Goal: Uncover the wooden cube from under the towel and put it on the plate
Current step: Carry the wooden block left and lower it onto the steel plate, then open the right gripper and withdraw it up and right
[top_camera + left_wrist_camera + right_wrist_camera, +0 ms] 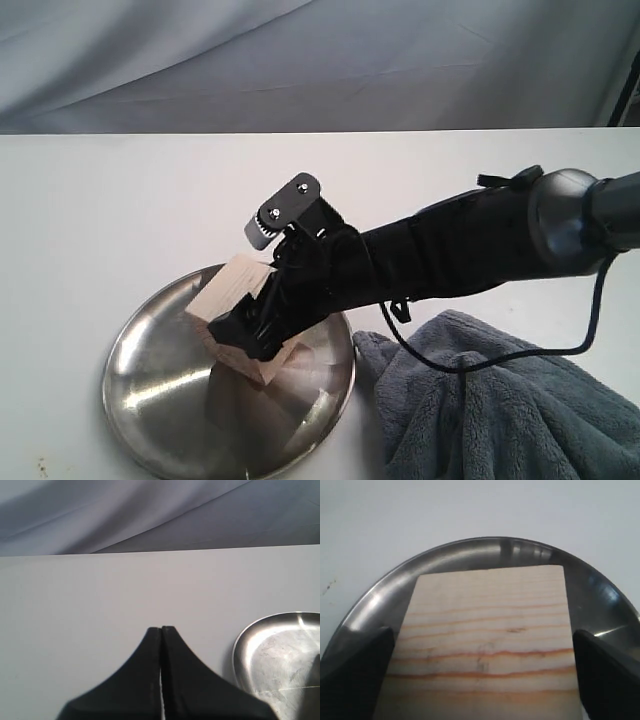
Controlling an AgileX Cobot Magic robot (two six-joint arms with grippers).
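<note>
The pale wooden cube [236,286] [485,630] hangs tilted over the middle of the steel plate [170,400] [470,555]. My right gripper [256,332] [485,675] is shut on it, a black finger pressed to each side. Whether the cube's low corner touches the plate I cannot tell. The blue-grey towel [500,410] lies crumpled on the table just right of the plate, off the cube. My left gripper [161,628] is shut on nothing above the bare white table, with the plate's rim [240,650] off to one side. That gripper does not show in the exterior view.
The right arm [450,250] reaches in from the right, above the towel. A black cable [470,360] droops from it onto the towel. White table [120,200] runs to a grey cloth backdrop [300,60] at the far edge.
</note>
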